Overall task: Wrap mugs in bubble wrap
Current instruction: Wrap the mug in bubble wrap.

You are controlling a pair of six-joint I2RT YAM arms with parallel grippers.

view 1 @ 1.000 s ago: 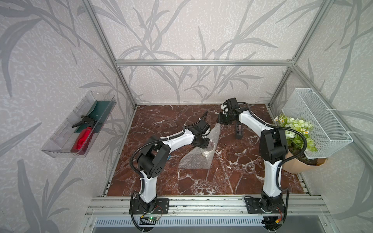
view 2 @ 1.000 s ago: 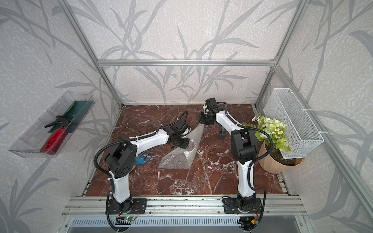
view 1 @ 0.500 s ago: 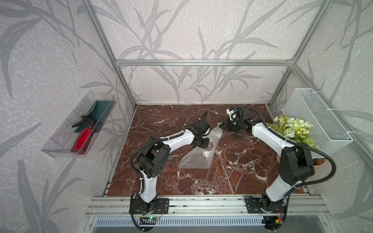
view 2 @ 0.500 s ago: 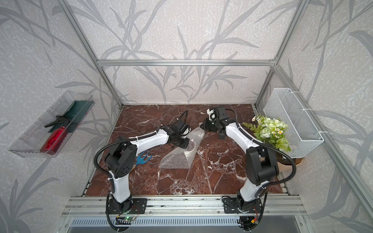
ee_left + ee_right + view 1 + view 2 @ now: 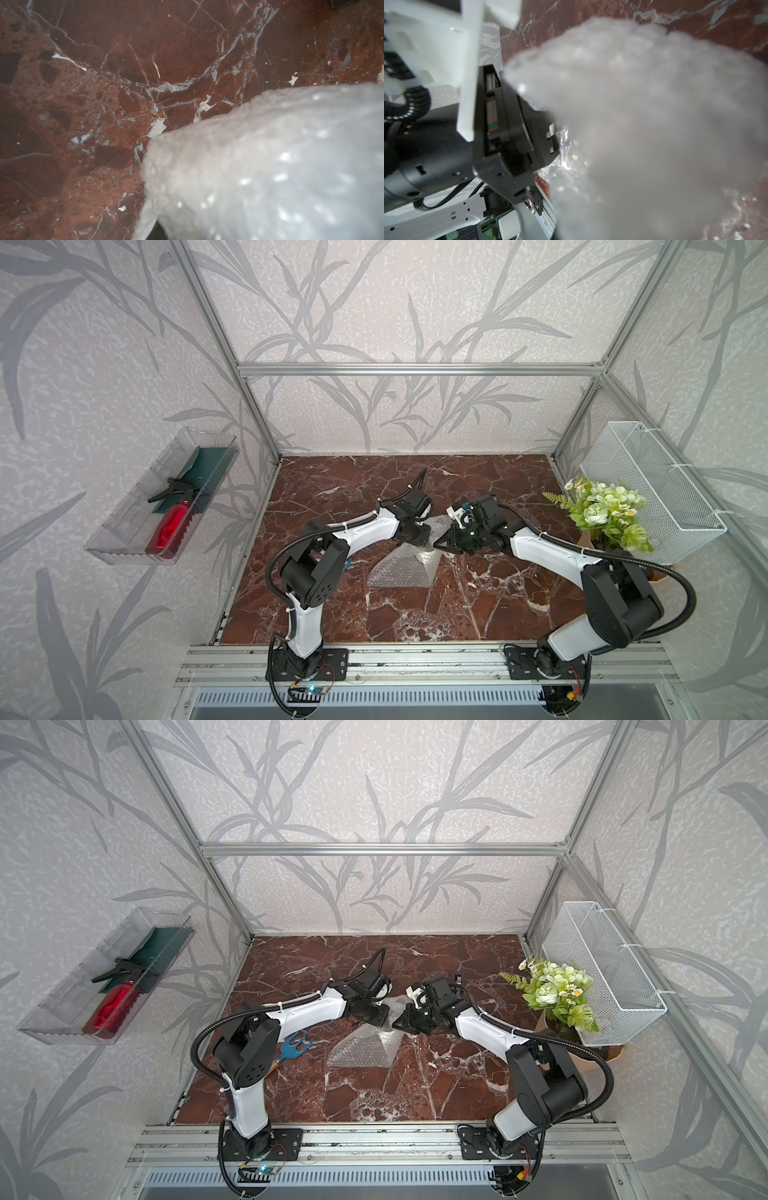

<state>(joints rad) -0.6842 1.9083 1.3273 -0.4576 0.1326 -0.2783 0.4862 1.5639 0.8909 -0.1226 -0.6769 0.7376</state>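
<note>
The bubble wrap (image 5: 399, 572) (image 5: 359, 1052) lies crumpled on the marble floor, and its far part is lifted into a hump between my two grippers. My left gripper (image 5: 420, 538) (image 5: 380, 1020) is sunk into that hump from the left, shut on a fold of the wrap. From the right, my right gripper (image 5: 437, 544) (image 5: 397, 1025) is shut on the wrap's edge, tip nearly touching the left one. Bubble wrap (image 5: 270, 166) (image 5: 643, 104) fills both wrist views and covers the jaws. The mug is hidden under the wrap.
A blue claw tool (image 5: 296, 1046) lies on the floor beside the left arm's elbow. A flower pot (image 5: 602, 518) and a white wire basket (image 5: 648, 493) stand at the right wall. On the left wall a clear tray (image 5: 124, 522) holds a red spray bottle (image 5: 170, 526).
The right arm has swung down from the back of the floor toward the left gripper, bringing the raised flap of wrap down with it. The left arm has stayed in place.
</note>
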